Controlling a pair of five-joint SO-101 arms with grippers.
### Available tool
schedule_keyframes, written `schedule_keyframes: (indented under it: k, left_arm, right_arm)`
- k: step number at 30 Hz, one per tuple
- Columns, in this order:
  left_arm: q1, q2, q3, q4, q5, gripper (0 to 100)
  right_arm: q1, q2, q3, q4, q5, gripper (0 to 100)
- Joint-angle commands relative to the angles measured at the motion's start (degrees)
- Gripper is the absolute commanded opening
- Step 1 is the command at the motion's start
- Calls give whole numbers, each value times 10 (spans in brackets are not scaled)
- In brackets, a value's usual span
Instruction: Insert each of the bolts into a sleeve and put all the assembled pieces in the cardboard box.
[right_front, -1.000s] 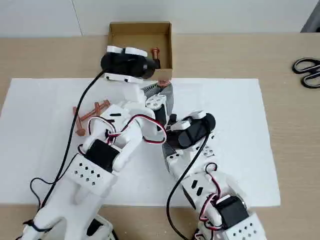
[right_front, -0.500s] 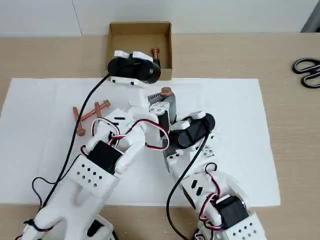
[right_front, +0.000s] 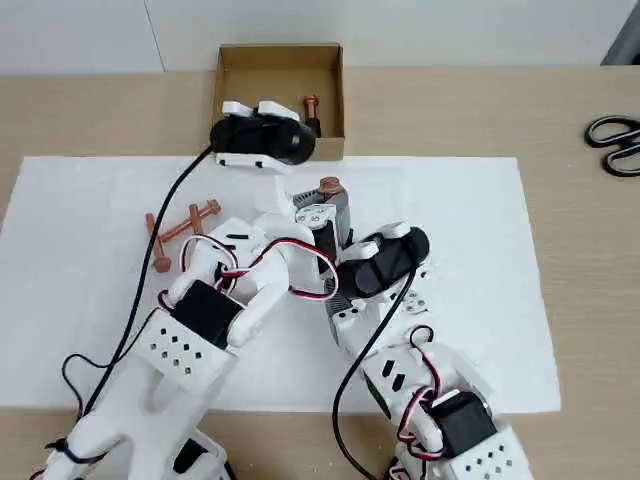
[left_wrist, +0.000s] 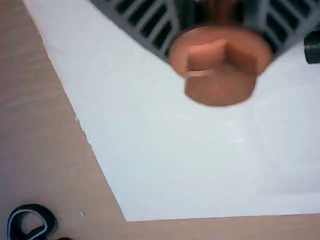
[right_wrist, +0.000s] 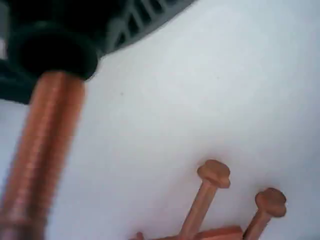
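Left jaws are clamped tight on a bolt (left_wrist: 220, 65) above the white sheet (left_wrist: 200, 160). Right jaws hold the black sleeve (right_wrist: 50, 50), the bolt's tip at its mouth. Loose bolts (right_wrist: 203, 197) lie beyond.

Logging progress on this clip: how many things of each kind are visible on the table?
Bolts: 5 (3 loose, 1 held aloft, 1 boxed)
Sleeves: 2 (one in the right jaws, one on the boxed bolt)
Cardboard box: 1
Scissors: 1
White sheet: 1
Total: 10
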Motion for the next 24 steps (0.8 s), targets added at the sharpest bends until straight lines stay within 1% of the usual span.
schedule_keyframes:
  k: [1, 7, 11, 24]
  left_arm:
    - [3, -17, -28, 11, 4, 6]
    - [3, -17, -28, 10, 4, 6]
    - [3, -16, -28, 9, 31, 6]
    - [11, -15, -12, 9, 32, 6]
  right_arm:
    - [0, -11, -6, -15, -8, 3]
    - [0, -11, -6, -15, -8, 3]
    - [0, -11, -6, -15, -8, 3]
    - [0, -11, -6, -15, -8, 3]
